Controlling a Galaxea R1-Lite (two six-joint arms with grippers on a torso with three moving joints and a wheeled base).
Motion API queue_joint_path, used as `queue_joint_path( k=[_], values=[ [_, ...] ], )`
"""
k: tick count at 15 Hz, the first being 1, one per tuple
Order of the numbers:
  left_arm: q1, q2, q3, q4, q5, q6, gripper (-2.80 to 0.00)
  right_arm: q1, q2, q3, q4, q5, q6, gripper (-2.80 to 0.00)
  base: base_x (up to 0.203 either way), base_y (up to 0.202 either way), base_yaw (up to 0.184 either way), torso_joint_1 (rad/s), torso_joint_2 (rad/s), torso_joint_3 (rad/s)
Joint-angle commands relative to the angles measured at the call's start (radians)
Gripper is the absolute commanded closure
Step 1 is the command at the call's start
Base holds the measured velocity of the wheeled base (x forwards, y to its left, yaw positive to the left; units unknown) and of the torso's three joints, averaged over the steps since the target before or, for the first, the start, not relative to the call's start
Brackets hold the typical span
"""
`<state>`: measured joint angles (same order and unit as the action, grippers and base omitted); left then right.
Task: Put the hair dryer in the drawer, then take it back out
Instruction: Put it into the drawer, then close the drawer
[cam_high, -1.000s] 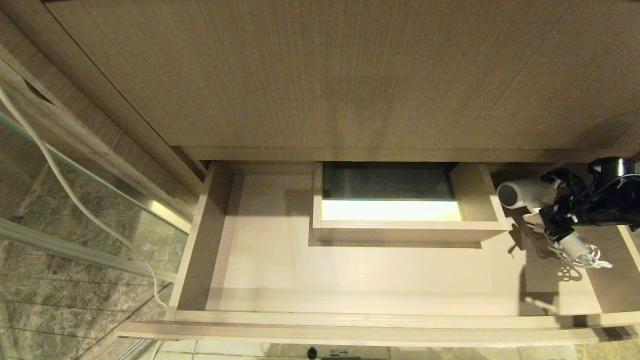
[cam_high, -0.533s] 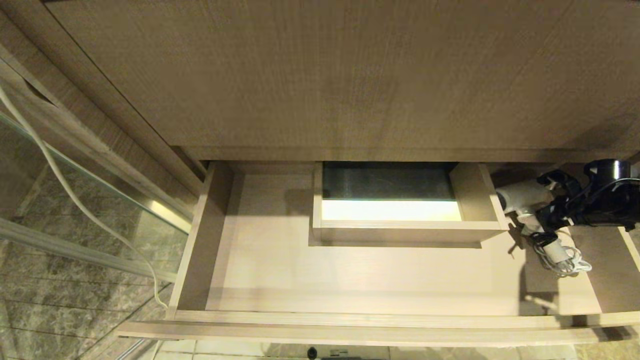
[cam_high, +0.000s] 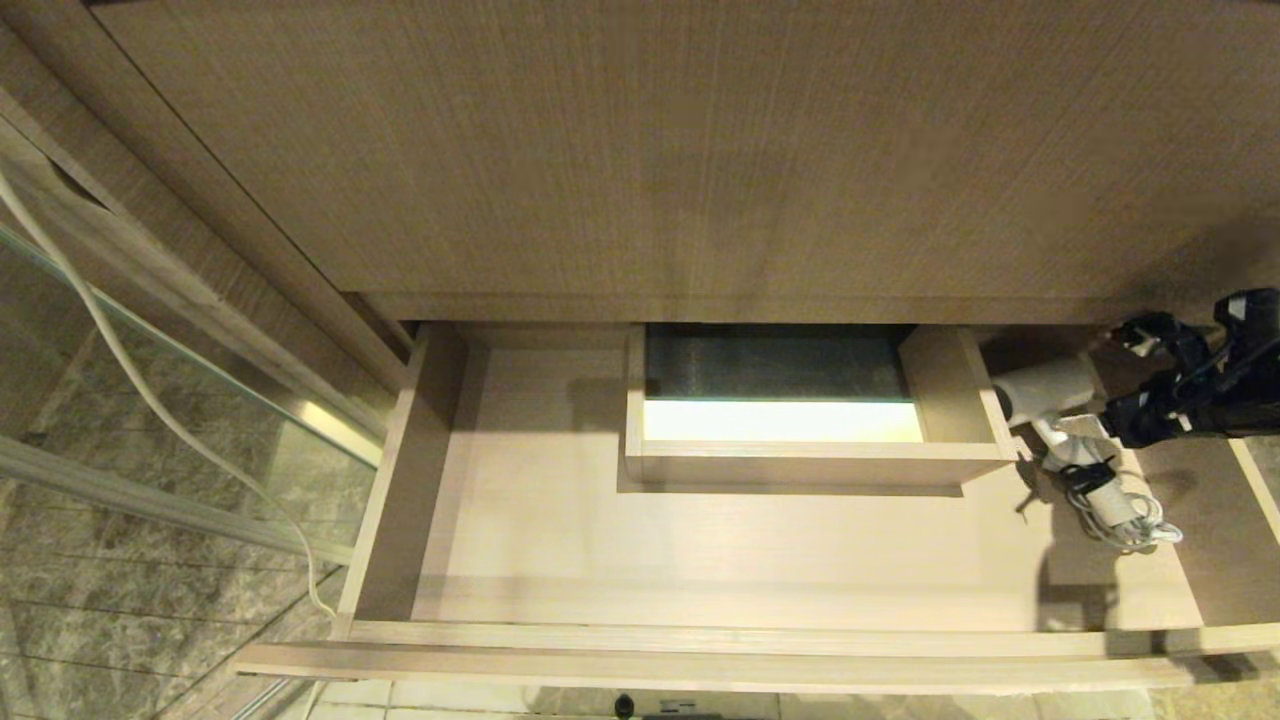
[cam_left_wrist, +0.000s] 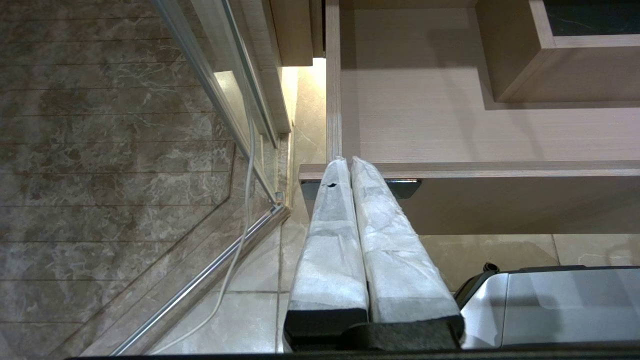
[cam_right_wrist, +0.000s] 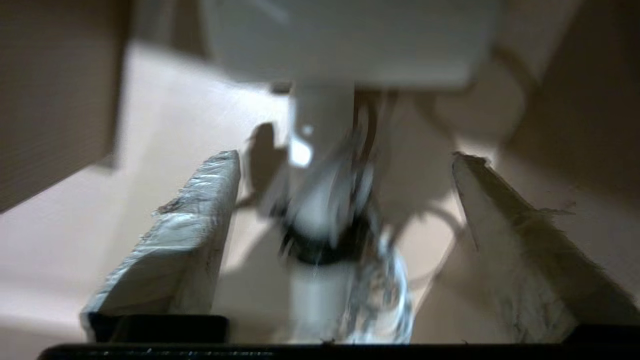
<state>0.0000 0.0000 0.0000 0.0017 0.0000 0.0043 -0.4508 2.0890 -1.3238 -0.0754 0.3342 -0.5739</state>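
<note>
Hanging at the far right of the drawer (cam_high: 760, 600), the right gripper (cam_high: 1135, 385) has its fingers (cam_right_wrist: 170, 250) spread wide, nothing held. Just left of it the hair dryer (cam_high: 1045, 385) lies on the drawer floor beside the boxed cut-out (cam_high: 810, 460), cord (cam_high: 1130, 520) bunched nearer. So the put-in half looks done. Next up, I'd guess: close empty and move away, leaving the dryer there. Left gripper (cam_left_wrist: 350, 165) sits clenched, parked off the drawer's near-left corner.

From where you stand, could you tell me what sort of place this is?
Probably a bathroom or hotel vanity area: a hair dryer lies in a pale wood drawer with a boxed cut-out, beside a glass panel over a marble-tiled floor.
</note>
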Motion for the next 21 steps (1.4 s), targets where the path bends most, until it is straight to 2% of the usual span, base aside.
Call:
queue_joint_path(
  k=[1,4,9,12,16,18,21],
  values=[
    [0.000,0.000,0.002,0.000,0.000,0.000,0.00,-0.014,-0.171,0.053,0.087,-0.003,0.026,0.00,0.000,0.000,0.000,0.000,0.00,0.000],
    [0.000,0.000,0.001,0.000,0.000,0.000,0.00,-0.023,-0.337,0.142,0.220,-0.063,0.040,0.00,0.000,0.000,0.000,0.000,0.00,0.000],
    [0.000,0.000,0.000,0.000,0.000,0.000,0.00,-0.026,-0.634,0.478,0.247,-0.135,0.037,0.00,0.000,0.000,0.000,0.000,0.00,0.000],
    [0.000,0.000,0.001,0.000,0.000,0.000,0.00,-0.025,-0.766,0.672,0.274,-0.249,0.033,0.00,0.000,0.000,0.000,0.000,0.00,0.000],
    [0.000,0.000,0.000,0.000,0.000,0.000,0.00,-0.025,-0.858,0.847,0.291,-0.303,0.027,0.00,0.000,0.000,0.000,0.000,0.00,0.000],
    [0.000,0.000,0.001,0.000,0.000,0.000,0.00,-0.025,-0.871,0.899,0.292,-0.339,0.023,0.00,0.000,0.000,0.000,0.000,0.00,0.000],
    [0.000,0.000,0.001,0.000,0.000,0.000,0.00,-0.023,-0.845,0.938,0.282,-0.347,0.022,0.00,0.000,0.000,0.000,0.000,0.00,0.000]
  ],
)
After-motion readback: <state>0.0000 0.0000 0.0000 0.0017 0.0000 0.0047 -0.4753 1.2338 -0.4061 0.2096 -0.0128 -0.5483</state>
